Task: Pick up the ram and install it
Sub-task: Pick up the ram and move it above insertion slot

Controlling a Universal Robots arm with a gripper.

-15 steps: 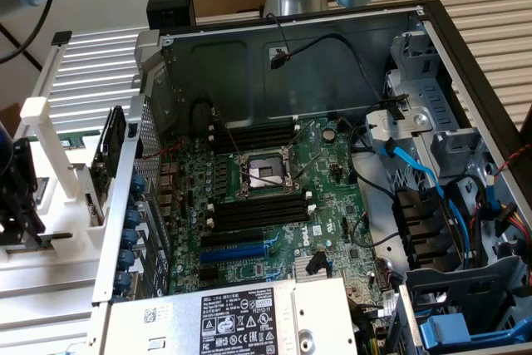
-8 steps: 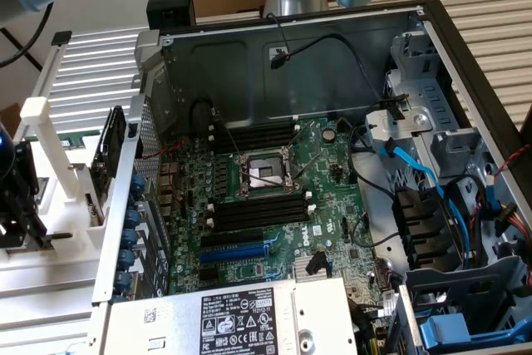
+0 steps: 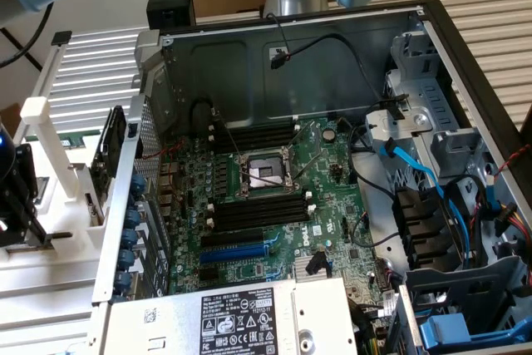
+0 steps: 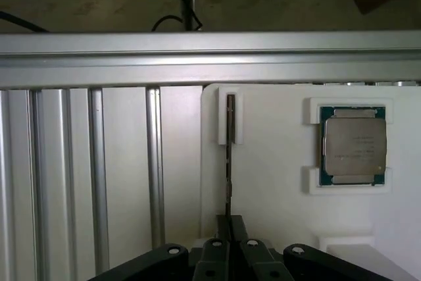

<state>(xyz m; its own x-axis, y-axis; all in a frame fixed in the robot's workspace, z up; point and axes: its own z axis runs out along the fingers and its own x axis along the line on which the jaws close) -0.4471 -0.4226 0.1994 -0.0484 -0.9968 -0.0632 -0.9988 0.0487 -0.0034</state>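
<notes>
Between the fingers of the hand (image 4: 229,223) we see the ram (image 4: 229,162), edge-on and thin, and the hand is clenched on its near end. From the hand the stick runs straight ahead, and its far end sits in a white slotted bracket (image 4: 238,118) on a white holder plate (image 4: 276,176). Off to one side of the hand, on the same plate and well apart from the ram, a processor chip (image 4: 353,147) lies flat in its own white-cornered recess. On the hand's other side we see the counter (image 4: 99,182), ribbed with aluminium slats.

In the exterior view the open computer case (image 3: 432,31) lies toward the exterior view's right of the hand, well apart from it. Inside, the motherboard (image 3: 332,164) lies flat, with long black memory slots (image 3: 253,135) on both sides of the processor socket (image 3: 260,174) and a blue expansion slot (image 3: 237,251) nearby. The ram is at the holder, not yet in those slots.
</notes>
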